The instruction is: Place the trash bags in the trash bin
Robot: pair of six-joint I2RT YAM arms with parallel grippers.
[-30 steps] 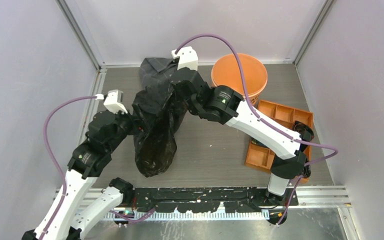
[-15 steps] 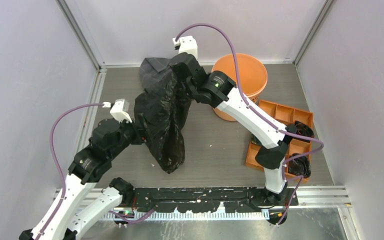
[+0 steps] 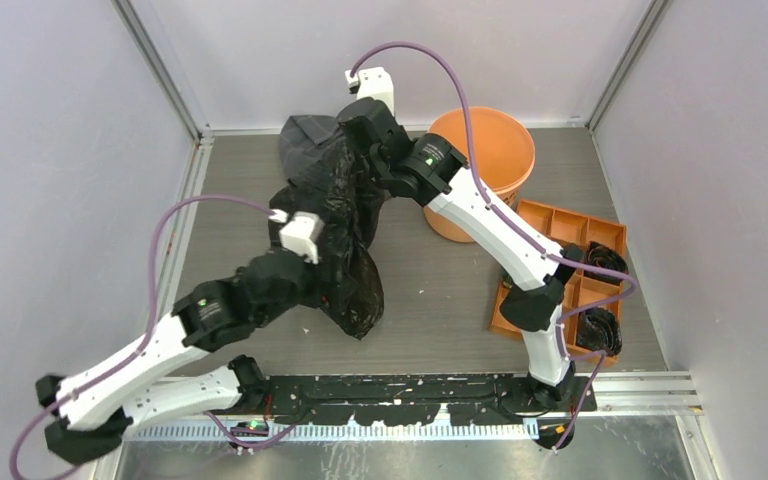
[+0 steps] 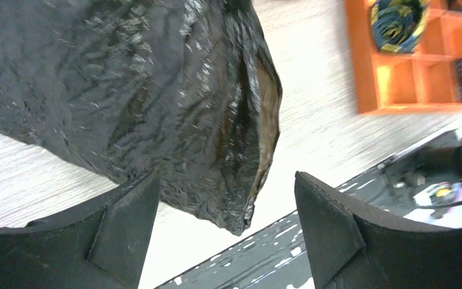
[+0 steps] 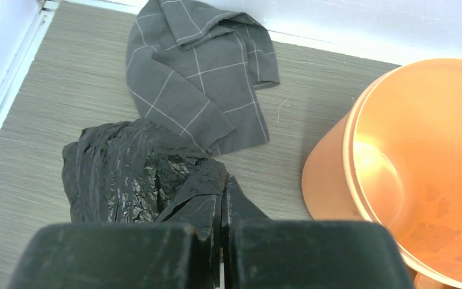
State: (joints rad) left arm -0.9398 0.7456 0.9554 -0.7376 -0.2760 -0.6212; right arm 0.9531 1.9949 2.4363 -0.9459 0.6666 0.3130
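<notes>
- Bringing the left gripper to the trash bag (image 3: pixel 345 250) to take hold of it is, in our judgement, the step in hand. The bag hangs long and floppy, with its lower end close to the table (image 3: pixel 440 290).
- We would raise the pinched top high enough for the tail to pass over the bin's rim before we swing it right. Otherwise the film could drag across the rim or push the bucket.
- We would gather the hanging tail from below with the left gripper (image 4: pixel 225 180), so the whole bag goes into the bin and does not drape over its edge.
- The grey checked cloth (image 3: pixel 302 135) lies just behind the bag, and we would take care not to catch it.
- The right gripper (image 5: pixel 222 220) is pressed together on a fold of black film at the top of the bag and carries its weight. The bin's open mouth is just to its right.
- The left gripper's fingers stand wide apart and hold nothing. The bag's lower lobe sits in front of them, and we cannot tell whether either finger touches it.
- The orange compartment tray (image 3: pixel 550 225) lies on the table well to the right of the bag.
</notes>
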